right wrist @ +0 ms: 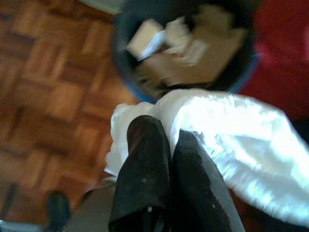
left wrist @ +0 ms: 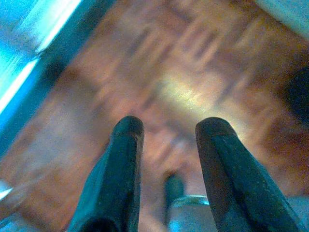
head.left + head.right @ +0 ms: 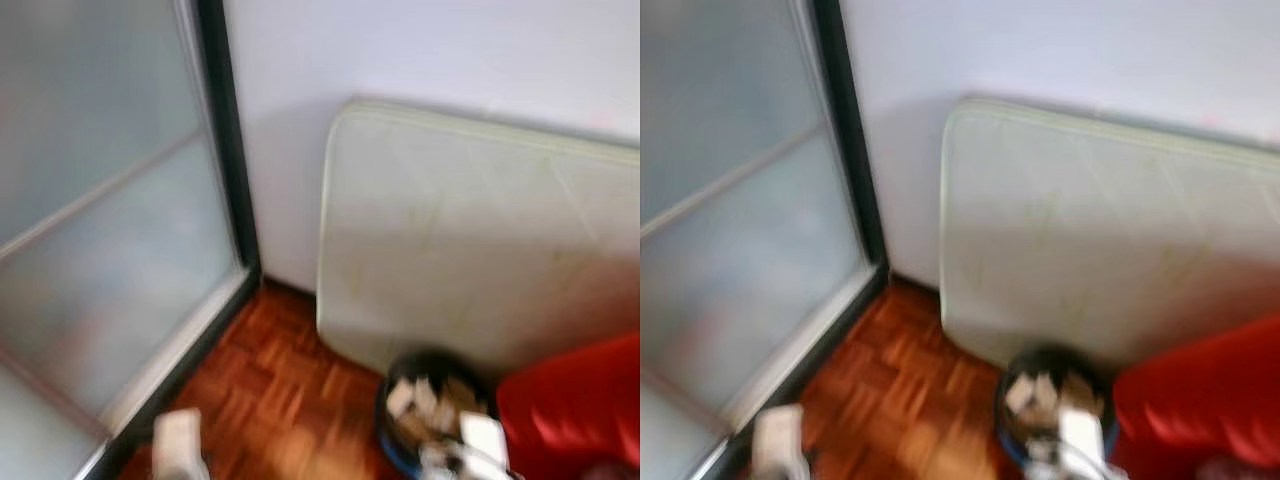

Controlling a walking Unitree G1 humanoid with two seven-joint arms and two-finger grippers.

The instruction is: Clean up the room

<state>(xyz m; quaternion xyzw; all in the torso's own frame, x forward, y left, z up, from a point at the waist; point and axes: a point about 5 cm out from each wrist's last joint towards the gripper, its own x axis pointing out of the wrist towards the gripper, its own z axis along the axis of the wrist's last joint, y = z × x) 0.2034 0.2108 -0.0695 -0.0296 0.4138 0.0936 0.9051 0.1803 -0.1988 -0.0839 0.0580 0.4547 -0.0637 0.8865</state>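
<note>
A dark round bin (image 3: 432, 405) full of paper and cardboard scraps stands on the parquet floor, below a leaning mattress. The bin (image 1: 188, 46) also shows in the right wrist view. My right gripper (image 1: 166, 133) is shut on a crumpled white piece of paper or plastic (image 1: 217, 130), held just short of the bin's rim. The right arm (image 3: 470, 445) shows at the bottom edge by the bin. Over bare parquet, my left gripper (image 2: 166, 128) hangs open with nothing between its fingers. The left arm (image 3: 180, 445) shows low on the left.
A pale mattress (image 3: 470, 240) leans against the white wall. A red fabric thing (image 3: 575, 405) lies right of the bin. A frosted glass sliding door with a black frame (image 3: 110, 220) fills the left. Wooden parquet (image 3: 275, 390) lies between door and bin. The views are blurred.
</note>
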